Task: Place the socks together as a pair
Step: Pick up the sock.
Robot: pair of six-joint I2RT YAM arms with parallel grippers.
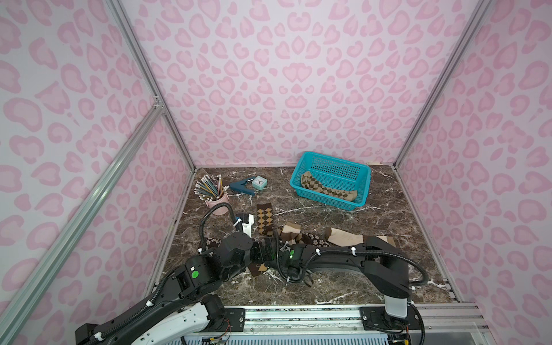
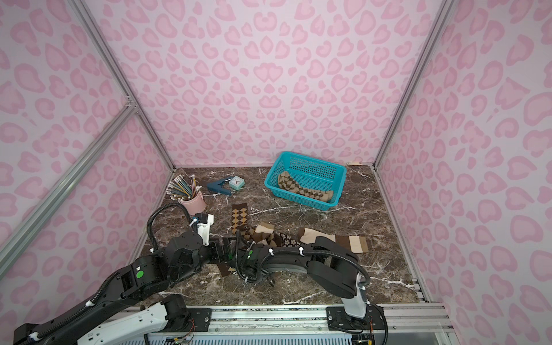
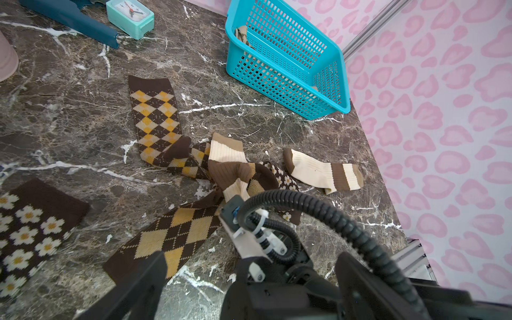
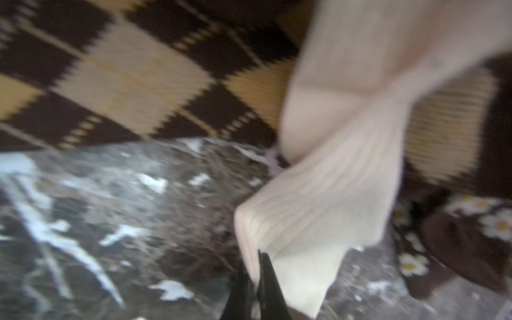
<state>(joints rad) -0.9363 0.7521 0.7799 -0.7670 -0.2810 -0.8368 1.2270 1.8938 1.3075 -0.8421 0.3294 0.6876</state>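
While the right gripper (image 4: 256, 274) pinches the cream sock's (image 4: 318, 207) edge, marble (image 4: 110, 221) lies beside.

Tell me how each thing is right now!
left gripper, open and empty
right gripper, shut on the crumpled striped sock
basket, holding one diamond sock
pencil cup, upright and full
flat striped sock, lying flat
flower sock, lying flat
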